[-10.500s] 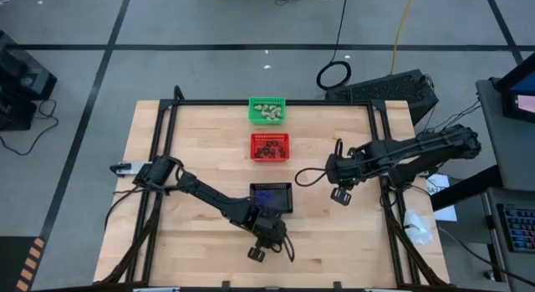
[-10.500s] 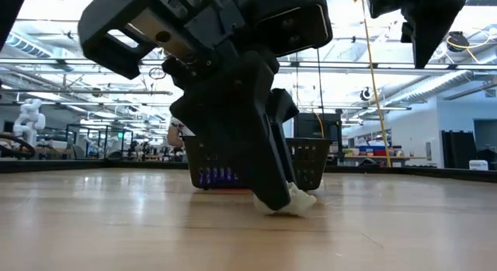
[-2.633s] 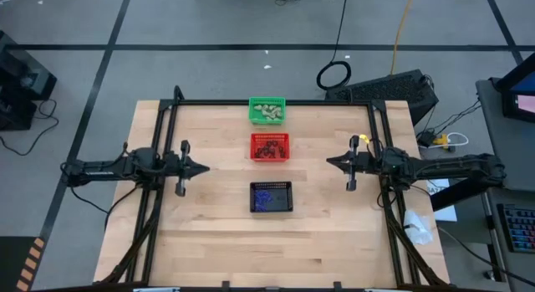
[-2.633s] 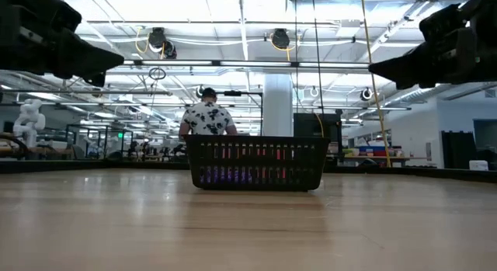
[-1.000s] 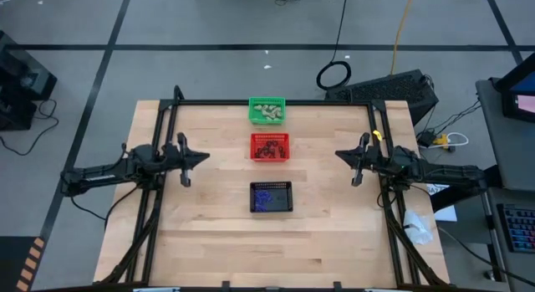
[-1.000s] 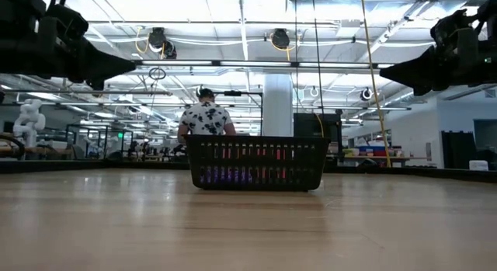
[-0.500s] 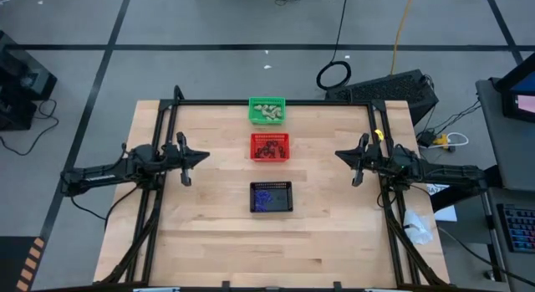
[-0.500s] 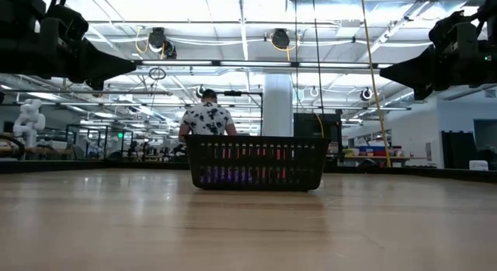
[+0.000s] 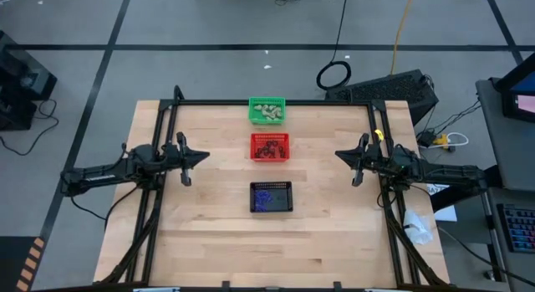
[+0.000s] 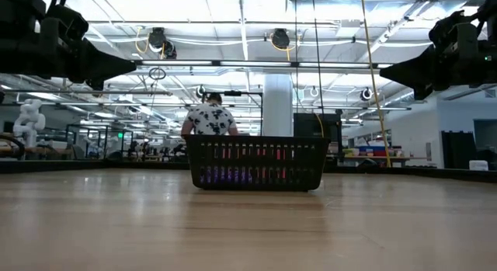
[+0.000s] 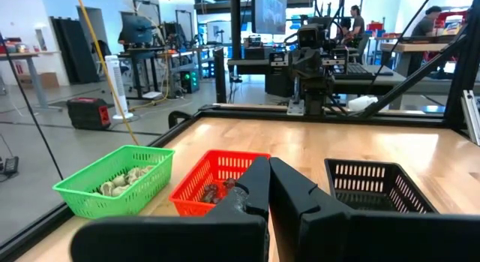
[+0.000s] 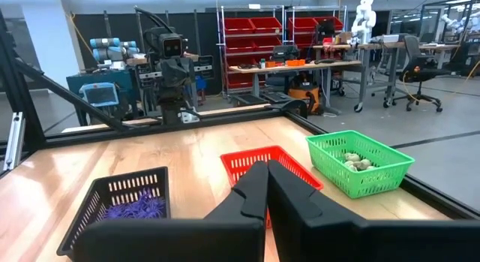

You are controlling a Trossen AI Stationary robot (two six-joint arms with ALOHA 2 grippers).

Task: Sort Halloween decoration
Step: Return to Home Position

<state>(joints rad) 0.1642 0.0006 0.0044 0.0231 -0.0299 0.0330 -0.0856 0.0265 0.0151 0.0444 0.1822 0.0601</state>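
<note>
Purple trinkets [image 9: 266, 198] lie in the near black basket [image 9: 272, 184]; left claw [image 9: 203, 156] and right claw [image 9: 338, 155] hang pinched closed, empty, over opposite worktop [image 9: 217, 233] sides.

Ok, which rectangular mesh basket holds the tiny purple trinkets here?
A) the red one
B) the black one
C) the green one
B: the tiny purple trinkets lie in the black rectangular mesh basket; the left gripper and right gripper wait shut, off to either side.
</note>
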